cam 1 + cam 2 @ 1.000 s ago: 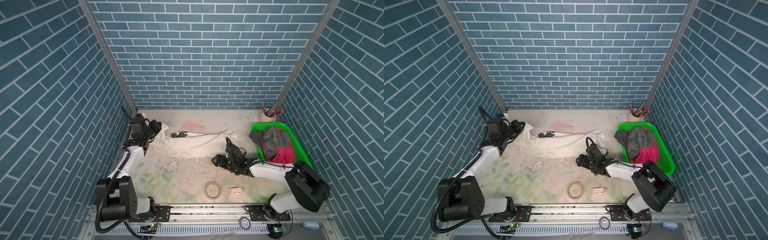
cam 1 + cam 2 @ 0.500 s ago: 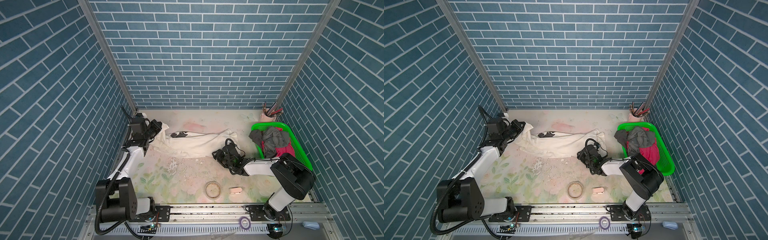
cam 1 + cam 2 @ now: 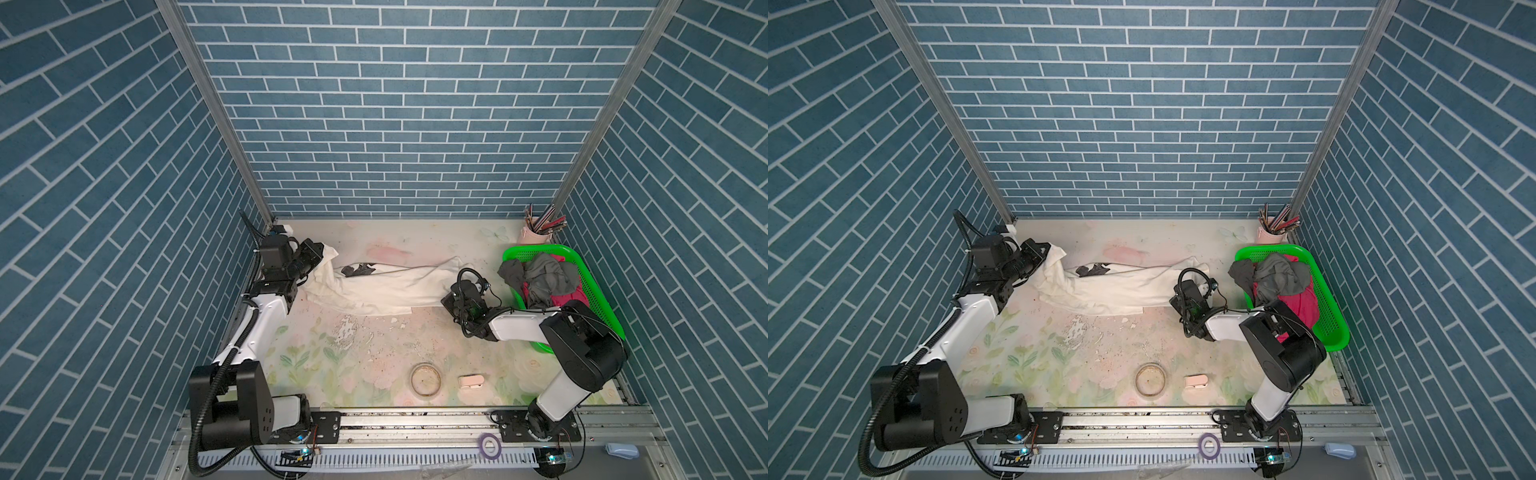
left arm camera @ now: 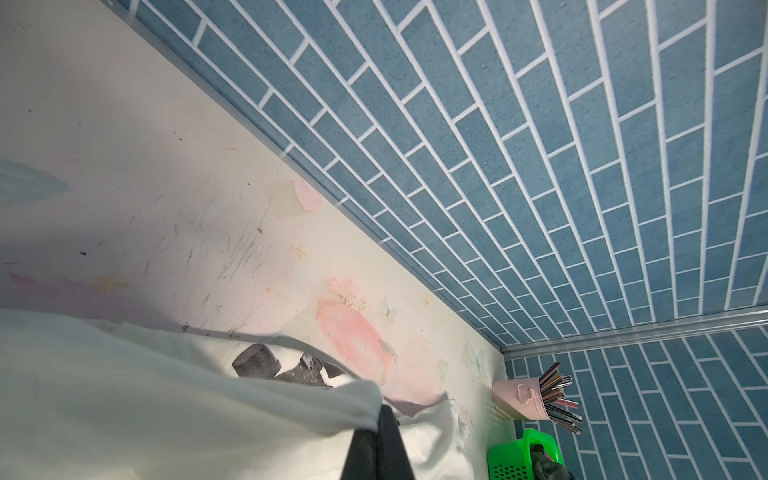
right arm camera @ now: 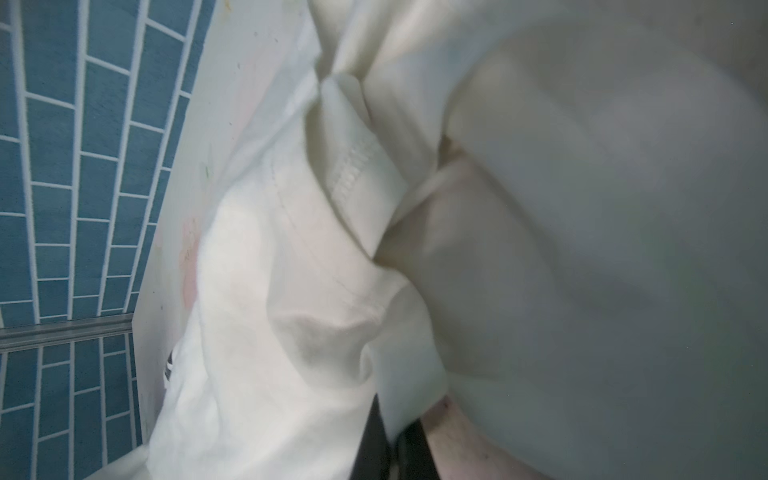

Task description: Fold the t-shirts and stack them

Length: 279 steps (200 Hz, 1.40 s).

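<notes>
— Where is the cream-white t-shirt (image 3: pixel 374 286)?
— It lies bunched in a strip on the counter (image 3: pixel 478 353), from 10 o'clock toward 2 o'clock. The left jaws pinch one end, and the right jaws are closed on the other.
— Which step?
— Spreading, I think. Later both arms are to hold it up high, spread out in the air.

A robot lab's test cell with household props. Blue brick-print walls (image 3: pixel 407 124) close in a table (image 3: pixel 415 245) at 9, 12 and 3 o'clock, joined by bare aluminium posts (image 3: pixel 214 104). At 6 o'clock a metal rail (image 3: pixel 415 422) carries a left arm (image 3: pixel 257 332) and a right arm (image 3: pixel 515 324), with a lit circuit board (image 3: pixel 296 457) and a tape roll (image 3: pixel 489 444) beside it. The props are domestic: a white shirt (image 3: pixel 386 291) toward 12 o'clock, a basket (image 3: pixel 540 250) of shirts (image 3: pixel 544 278) at 3, a pencil cup (image 3: pixel 534 237) at 2.
</notes>
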### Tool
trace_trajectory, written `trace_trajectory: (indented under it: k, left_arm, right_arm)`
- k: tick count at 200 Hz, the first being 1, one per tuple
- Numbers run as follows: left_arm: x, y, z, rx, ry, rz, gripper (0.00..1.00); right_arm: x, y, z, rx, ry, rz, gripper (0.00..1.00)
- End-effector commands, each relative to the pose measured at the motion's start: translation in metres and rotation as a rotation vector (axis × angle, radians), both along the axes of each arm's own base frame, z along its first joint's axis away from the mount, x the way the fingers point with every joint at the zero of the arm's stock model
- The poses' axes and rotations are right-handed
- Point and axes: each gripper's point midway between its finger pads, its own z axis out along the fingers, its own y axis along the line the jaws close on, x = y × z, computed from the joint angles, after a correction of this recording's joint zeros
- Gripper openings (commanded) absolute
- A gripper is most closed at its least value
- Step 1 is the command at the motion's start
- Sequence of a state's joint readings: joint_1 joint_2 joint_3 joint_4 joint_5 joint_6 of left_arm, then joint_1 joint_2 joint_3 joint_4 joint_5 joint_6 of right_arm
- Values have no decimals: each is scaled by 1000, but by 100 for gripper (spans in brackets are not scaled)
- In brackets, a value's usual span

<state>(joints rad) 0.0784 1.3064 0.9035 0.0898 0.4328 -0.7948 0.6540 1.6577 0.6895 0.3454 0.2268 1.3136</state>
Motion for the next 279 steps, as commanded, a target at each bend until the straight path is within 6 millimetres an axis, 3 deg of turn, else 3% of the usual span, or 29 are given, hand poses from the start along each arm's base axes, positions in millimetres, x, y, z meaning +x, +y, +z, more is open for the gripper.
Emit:
trace_trajectory:
  k: [1, 27, 61, 86, 105, 125, 155, 172, 193, 200, 227, 253, 264, 279]
  left_arm:
    - [1, 14, 28, 20, -50, 15, 0]
    - [5, 38, 71, 2, -130, 66, 0]
    - [10, 43, 151, 6, -293, 64, 0]
    - [2, 50, 219, 33, -427, 79, 0]
    - [-19, 59, 271, 78, -528, 120, 0]
    - [-52, 63, 322, 126, -633, 168, 0]
    - [-110, 62, 386, 219, -754, 249, 0]
    - [-135, 60, 415, 254, -810, 280, 0]
    - [-149, 64, 443, 284, -838, 327, 0]
    - [-149, 65, 450, 291, -839, 334, 0]
    - [-116, 73, 456, 284, -804, 320, 0]
    - [-65, 84, 435, 249, -738, 298, 0]
    - [-39, 91, 416, 239, -692, 294, 0]
    - [3, 100, 376, 215, -608, 273, 0]
  right_arm:
    - [22, -11, 64, -108, -185, 29, 0]
    - [34, -8, 152, -247, -380, 144, 0]
    - [46, -36, 249, -348, -549, 165, 0]
    - [47, -48, 323, -440, -670, 206, 0]
    - [24, -56, 393, -494, -819, 220, 0]
    - [-16, -70, 461, -499, -987, 218, 0]
    - [-75, -86, 526, -461, -1159, 238, 0]
    - [-96, -95, 549, -455, -1210, 226, 0]
    - [-99, -100, 568, -477, -1217, 213, 0]
    - [-94, -99, 571, -490, -1208, 213, 0]
    - [-64, -90, 570, -552, -1131, 227, 0]
    - [-8, -89, 533, -532, -994, 264, 0]
    - [19, -91, 507, -493, -925, 287, 0]
    - [54, -91, 463, -467, -832, 312, 0]
